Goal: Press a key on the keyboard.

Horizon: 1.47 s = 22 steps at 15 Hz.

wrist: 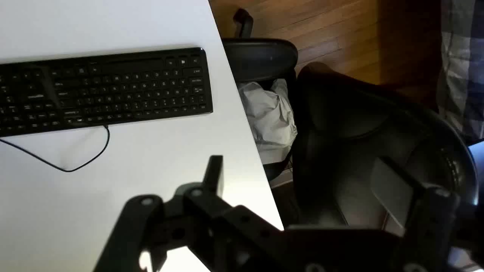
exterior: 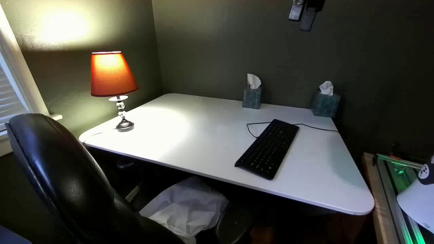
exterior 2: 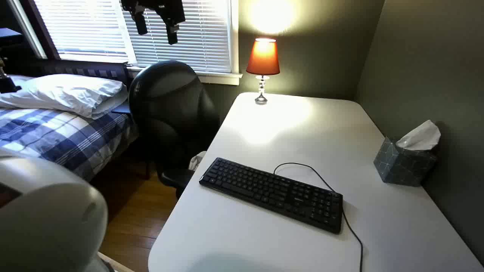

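Black keyboard (exterior 2: 272, 194) at five o'clock in an exterior view, seemingly unpressed; spread gripper (exterior 2: 157, 37) at eleven o'clock, well apart; likely awaiting approach and press.

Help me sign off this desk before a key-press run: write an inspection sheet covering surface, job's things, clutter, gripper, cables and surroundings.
Surface: white desk, a bright patch of light near the lamp.
Job's things: black keyboard, lying flat, keys up, one short end near the desk's edge.
Clutter: the lamp, lit, orange shade; a tissue box at the back edge; a second tissue box near the corner.
Gripper: open, raised, apart from the keyboard, nothing seen between its jaws.
Cables: thin dark cable from the keyboard's back; appears to pass under its corner.
Surroundings: black chair by the desk; plaid-covered bed; window blinds.
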{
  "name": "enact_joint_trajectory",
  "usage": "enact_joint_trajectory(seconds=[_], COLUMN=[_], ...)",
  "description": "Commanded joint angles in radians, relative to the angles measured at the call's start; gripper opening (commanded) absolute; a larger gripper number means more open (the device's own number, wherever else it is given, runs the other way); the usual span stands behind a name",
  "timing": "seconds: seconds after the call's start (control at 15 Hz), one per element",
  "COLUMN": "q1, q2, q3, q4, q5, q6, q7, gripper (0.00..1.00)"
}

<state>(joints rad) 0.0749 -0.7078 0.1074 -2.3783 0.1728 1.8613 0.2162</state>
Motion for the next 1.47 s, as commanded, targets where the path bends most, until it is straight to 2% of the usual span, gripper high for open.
enact_joint_trajectory(seconds=[0.0,0.33,0.67,1.07,1.4], q1=[-0.008,-0.008,-0.056,-0.107,-0.115], q2=[0.000,0.000,0.124,0.258,0.360], q3=[0.005,0.005,-0.038,-0.035,-0.049], q4=[0.002,0.002,0.019,-0.006,-0.020], q5=[0.004,0.004,-0.002,-0.136,-0.280], q6=[-0.003,-0.003,0.050,0.189,0.215], q7=[-0.004,-0.004,-0.008,-0.035,-0.083], gripper=[1.00,1.00,1.00,1.00,1.00])
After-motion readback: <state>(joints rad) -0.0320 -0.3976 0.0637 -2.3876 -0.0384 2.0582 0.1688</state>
